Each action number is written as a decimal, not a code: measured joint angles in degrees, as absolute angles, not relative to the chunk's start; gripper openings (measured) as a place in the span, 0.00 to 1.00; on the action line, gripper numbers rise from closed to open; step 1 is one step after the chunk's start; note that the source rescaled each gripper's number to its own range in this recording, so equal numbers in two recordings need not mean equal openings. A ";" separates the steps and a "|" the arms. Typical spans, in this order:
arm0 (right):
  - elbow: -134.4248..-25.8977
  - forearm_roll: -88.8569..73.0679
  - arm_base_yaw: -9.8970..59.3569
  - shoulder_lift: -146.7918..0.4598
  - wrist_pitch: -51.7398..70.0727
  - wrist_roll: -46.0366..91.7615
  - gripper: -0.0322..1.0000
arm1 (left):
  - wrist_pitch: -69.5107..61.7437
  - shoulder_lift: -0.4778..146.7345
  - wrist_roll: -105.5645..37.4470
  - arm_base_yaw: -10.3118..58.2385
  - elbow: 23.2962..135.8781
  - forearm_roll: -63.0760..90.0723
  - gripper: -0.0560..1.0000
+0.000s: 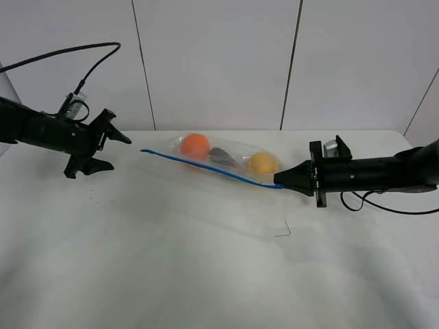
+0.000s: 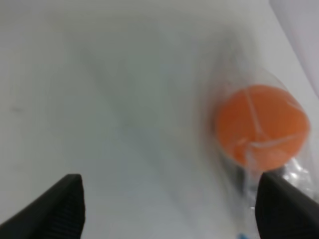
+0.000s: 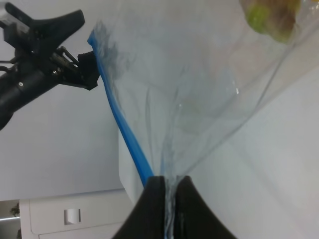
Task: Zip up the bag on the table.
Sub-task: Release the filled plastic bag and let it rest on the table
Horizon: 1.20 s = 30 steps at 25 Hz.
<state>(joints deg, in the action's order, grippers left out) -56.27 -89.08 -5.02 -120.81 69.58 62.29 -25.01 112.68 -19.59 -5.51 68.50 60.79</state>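
The clear bag (image 1: pixel 230 156) lies on the white table (image 1: pixel 206 260) at the back middle, with an orange (image 1: pixel 195 146), a dark eggplant (image 1: pixel 223 157) and a yellow pear (image 1: pixel 262 164) inside. Its blue zip strip (image 1: pixel 206 167) runs along the near edge. My right gripper (image 1: pixel 278 179) is shut on the strip's right end; the right wrist view shows the pinch (image 3: pixel 168 181) and the strip (image 3: pixel 127 134). My left gripper (image 1: pixel 118 149) is open and empty, left of the bag's left end. The left wrist view shows the orange (image 2: pixel 261 124) at the right, ahead of the right finger.
A small dark bent wire (image 1: pixel 283 232) lies on the table in front of the bag. Small dark specks (image 1: pixel 90 199) lie on the left. A white panelled wall (image 1: pixel 219 62) stands behind the table's far edge.
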 joint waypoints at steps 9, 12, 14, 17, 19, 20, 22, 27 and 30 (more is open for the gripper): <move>-56.27 -89.02 -5.02 -120.81 69.58 62.10 0.03 | -36.44 112.68 -20.65 -5.97 79.58 30.72 0.94; -56.27 -89.02 -5.02 -120.81 69.58 62.10 0.03 | -39.14 112.67 -19.42 -5.37 82.09 22.53 0.93; -56.27 -89.02 -5.02 -120.81 69.58 62.10 0.03 | -43.49 112.67 -14.77 -3.98 85.00 9.62 0.93; -56.27 -89.02 -5.02 -120.81 69.58 62.10 0.03 | -48.54 112.67 -9.50 -2.01 87.02 1.45 0.93; -56.27 -89.02 -5.02 -120.81 69.58 62.10 0.03 | -52.07 112.62 -7.22 -0.52 87.76 -0.65 0.93; -56.27 -89.02 -5.02 -120.81 69.58 62.10 0.03 | -53.24 112.62 -6.19 -0.04 87.89 -0.94 0.93; -56.27 -89.02 -5.02 -120.81 69.58 62.06 0.03 | -55.45 112.62 -4.67 0.47 88.00 -0.59 0.93; -56.27 -88.99 -5.02 -120.81 69.58 62.06 0.03 | -63.23 112.62 -3.43 0.47 88.00 -0.51 0.93; -56.27 -88.99 -5.02 -120.81 69.58 62.06 0.03 | -66.41 111.56 -3.00 0.47 87.85 -0.33 0.93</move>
